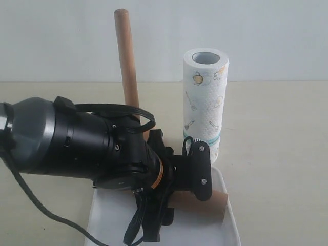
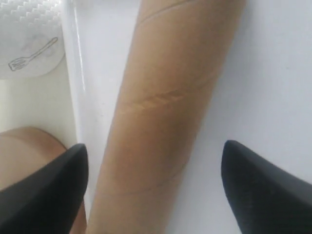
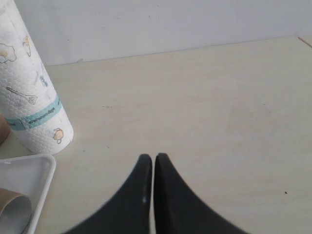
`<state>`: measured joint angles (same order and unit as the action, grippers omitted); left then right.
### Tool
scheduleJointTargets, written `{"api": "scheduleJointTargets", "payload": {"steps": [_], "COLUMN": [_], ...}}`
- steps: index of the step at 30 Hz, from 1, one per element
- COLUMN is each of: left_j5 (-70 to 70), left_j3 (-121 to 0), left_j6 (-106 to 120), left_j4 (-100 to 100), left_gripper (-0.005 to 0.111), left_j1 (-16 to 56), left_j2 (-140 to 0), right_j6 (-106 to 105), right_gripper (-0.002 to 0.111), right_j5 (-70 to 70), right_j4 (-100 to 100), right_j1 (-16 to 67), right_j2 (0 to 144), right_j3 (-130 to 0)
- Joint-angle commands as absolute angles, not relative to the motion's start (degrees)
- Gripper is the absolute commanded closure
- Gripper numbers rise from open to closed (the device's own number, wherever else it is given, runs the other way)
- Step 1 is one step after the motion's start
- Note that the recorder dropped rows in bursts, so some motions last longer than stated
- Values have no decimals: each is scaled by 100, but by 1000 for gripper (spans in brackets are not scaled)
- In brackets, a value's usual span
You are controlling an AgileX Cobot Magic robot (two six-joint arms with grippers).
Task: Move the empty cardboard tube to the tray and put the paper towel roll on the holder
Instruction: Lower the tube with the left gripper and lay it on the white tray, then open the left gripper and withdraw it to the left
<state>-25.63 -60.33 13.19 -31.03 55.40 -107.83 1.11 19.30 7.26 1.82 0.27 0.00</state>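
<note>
The empty cardboard tube [image 1: 218,202] [image 2: 165,112] lies flat in the white tray [image 1: 110,218] [image 2: 263,87]. My left gripper [image 1: 179,200] [image 2: 155,165] is low over the tray and open, one finger on each side of the tube with a gap at both. The paper towel roll [image 1: 205,102] [image 3: 29,97] stands upright on the table just behind the tray. The holder's wooden post [image 1: 127,66] rises to the left of the roll, its base hidden by my left arm in the exterior view. My right gripper [image 3: 154,158] is shut and empty over bare table to the right of the roll.
My left arm's black body [image 1: 61,141] and cable cover the left front of the exterior view and much of the tray. The tray rim [image 2: 73,73] [image 3: 29,168] lies close to the roll. A pale wall stands behind the beige table [image 1: 277,133].
</note>
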Motion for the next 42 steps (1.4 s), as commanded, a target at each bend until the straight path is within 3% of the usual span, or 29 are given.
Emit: {"api": "scheduleJointTargets", "payload": {"steps": [1, 9, 19, 21, 23, 26, 27, 30, 35, 42], "left_j5": [-2655, -2873, -4236, -4470, -4700, -5215, -5401, -5566, -4671, -1334], "left_j3": [-6073, -6073, -6073, -6073, -6073, -6073, -6073, -6037, -5732, -4363], "left_j6": [1248, 1248, 640, 164, -263, -941, -941, -1140, -1158, -1718], "left_j4": [-3125, -3126, -3037, -3037, -3037, -2786, -2645, -2123, -1452, -1436], "left_gripper": [35, 35, 37, 45, 61, 97, 102, 102, 103, 103], "left_j1": [5582, 5582, 5597, 5597, 5597, 5597, 5597, 5597, 5597, 5597], "left_j2": [-10786, -10623, -9612, -9392, -9219, -9020, -8972, -8811, -8286, -7094], "right_j6": [115, 115, 115, 115, 115, 115, 115, 115, 115, 115], "right_gripper": [107, 107, 107, 107, 107, 107, 107, 107, 107, 107], "right_j5": [1913, 1913, 1913, 1913, 1913, 1913, 1913, 1913, 1913, 1913], "right_j4": [681, 681, 681, 681, 681, 681, 681, 681, 681, 681], "right_j1": [169, 169, 169, 169, 169, 169, 169, 169, 169, 169], "right_j2": [0, 0, 0, 0, 0, 0, 0, 0, 0, 0], "right_j3": [0, 0, 0, 0, 0, 0, 0, 0, 0, 0]}}
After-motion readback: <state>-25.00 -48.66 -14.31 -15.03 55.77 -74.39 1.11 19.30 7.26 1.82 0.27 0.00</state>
